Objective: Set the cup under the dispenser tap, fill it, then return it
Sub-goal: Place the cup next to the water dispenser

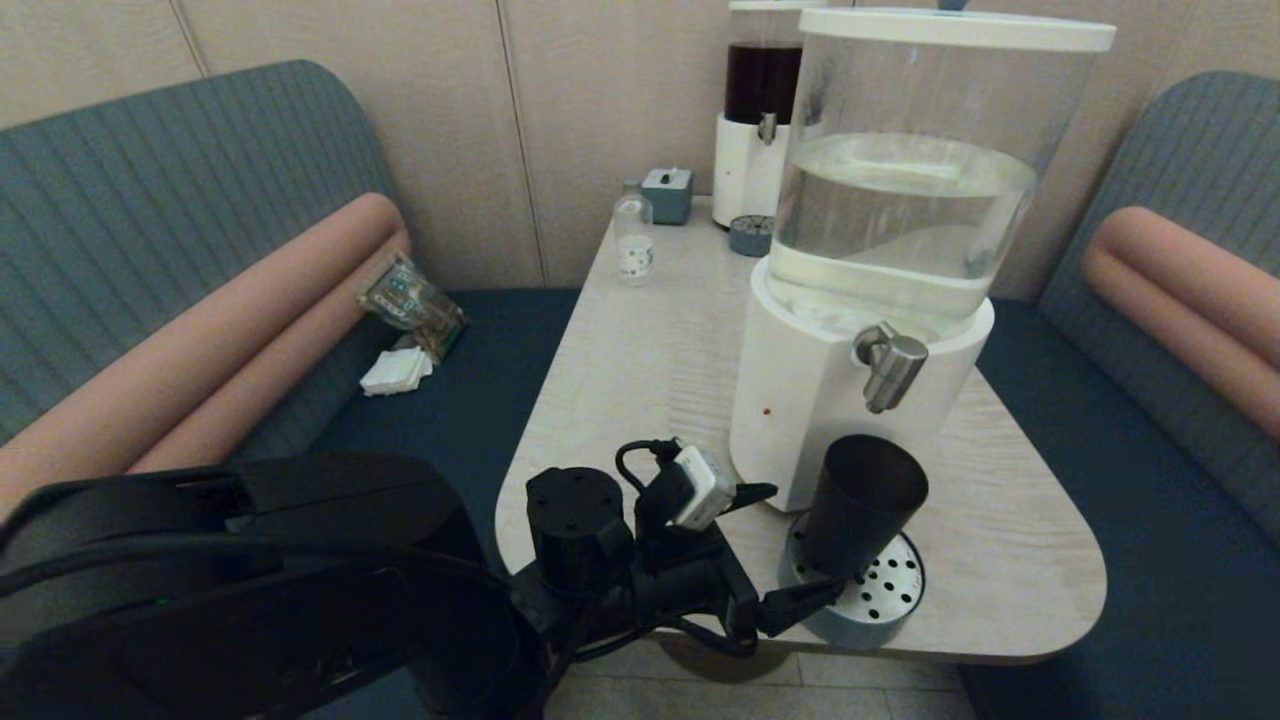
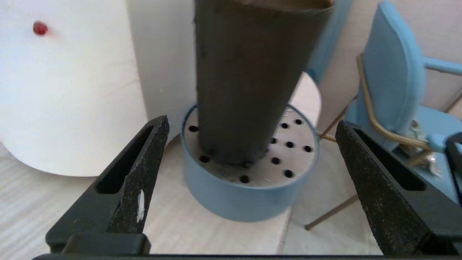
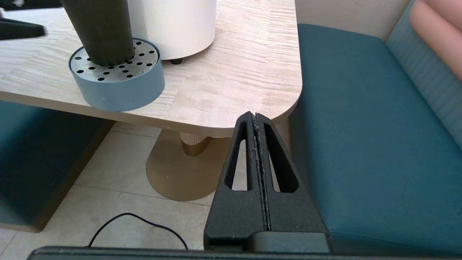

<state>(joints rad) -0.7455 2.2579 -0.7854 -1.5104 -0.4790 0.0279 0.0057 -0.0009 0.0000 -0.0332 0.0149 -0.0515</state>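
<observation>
The black cup [image 1: 860, 505] stands upright on the round blue perforated drip tray [image 1: 880, 612], below the steel dispenser tap [image 1: 890, 365] of the large white-based dispenser [image 1: 800, 400]. My left gripper [image 1: 805, 540] is open at the cup's near-left side. In the left wrist view the cup [image 2: 249, 79] rises from the tray [image 2: 234, 202] ahead of the left gripper [image 2: 251, 122], whose fingers stand wide on either side without touching it. My right gripper [image 3: 255, 115] is shut on nothing, low by the table's near right corner, with the cup [image 3: 99, 29] and tray [image 3: 119, 90] off to its side.
A slimmer dispenser with dark liquid [image 1: 760, 110], a small clear bottle [image 1: 633, 240], a teal box [image 1: 667, 195] and a second small tray [image 1: 750, 235] sit at the table's far end. The tray overhangs the table's front edge [image 1: 950, 655]. Blue benches flank the table.
</observation>
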